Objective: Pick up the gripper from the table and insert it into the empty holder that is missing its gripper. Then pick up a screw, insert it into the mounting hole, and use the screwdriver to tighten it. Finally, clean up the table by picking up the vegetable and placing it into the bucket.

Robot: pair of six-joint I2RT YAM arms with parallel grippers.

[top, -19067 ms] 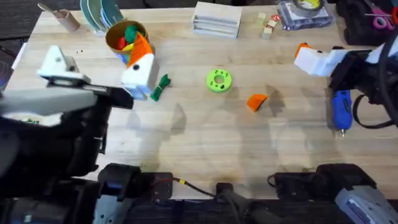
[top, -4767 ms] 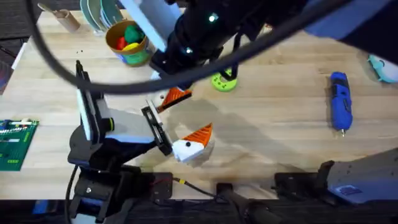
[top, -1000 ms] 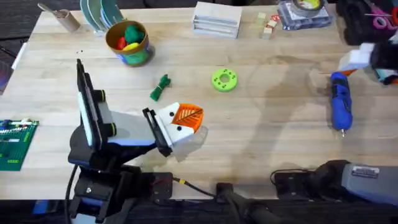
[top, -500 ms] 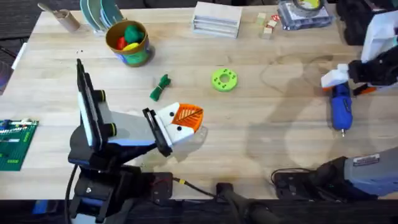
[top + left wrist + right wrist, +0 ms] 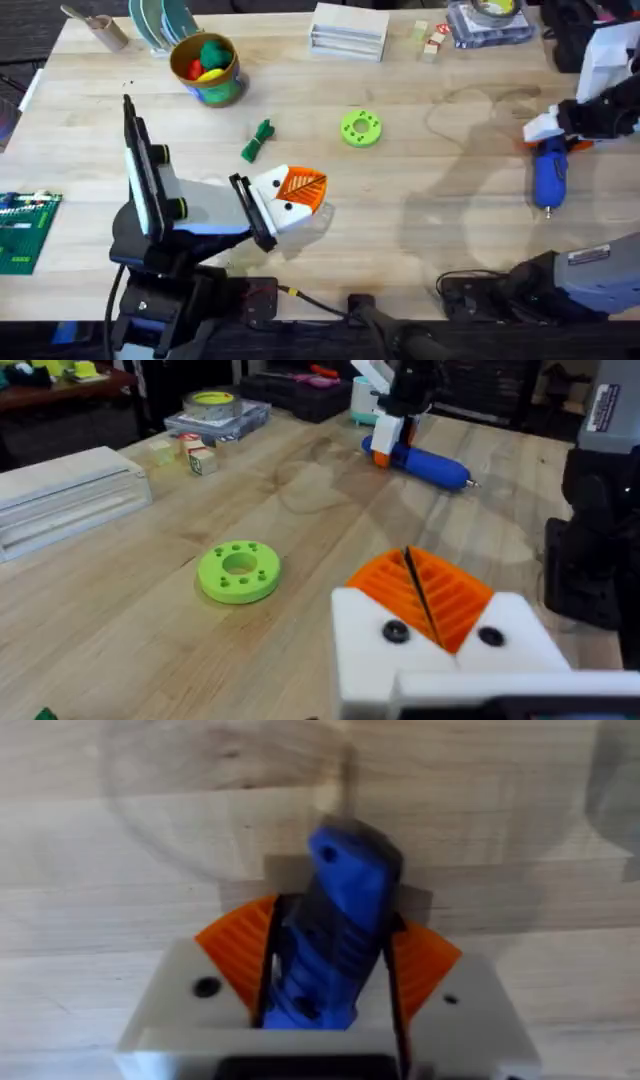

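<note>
The blue screwdriver (image 5: 548, 178) lies on the table at the right. My right gripper (image 5: 555, 132) is over its far end, open, with an orange pad on each side of the blue body (image 5: 335, 940). The left gripper (image 5: 298, 190) rests low at centre-left. It is shut, its two orange pads (image 5: 440, 595) pressed together on white blocks, and I cannot tell which pad is the task's gripper. The dark green vegetable (image 5: 260, 140) lies beyond it. The bucket (image 5: 205, 68) stands at the far left with toys inside. A plain holder and a loose screw are out of view.
A lime-green disc with holes (image 5: 360, 129) sits mid-table. Teal plates (image 5: 160, 20), a white box (image 5: 348, 28), small blocks (image 5: 432, 38) and a tape roll on a case (image 5: 490, 18) line the far edge. A green board (image 5: 25, 232) lies at the left edge.
The right gripper shifted slightly and settled over the screwdriver's far end. The left arm, vegetable and disc have not moved.
</note>
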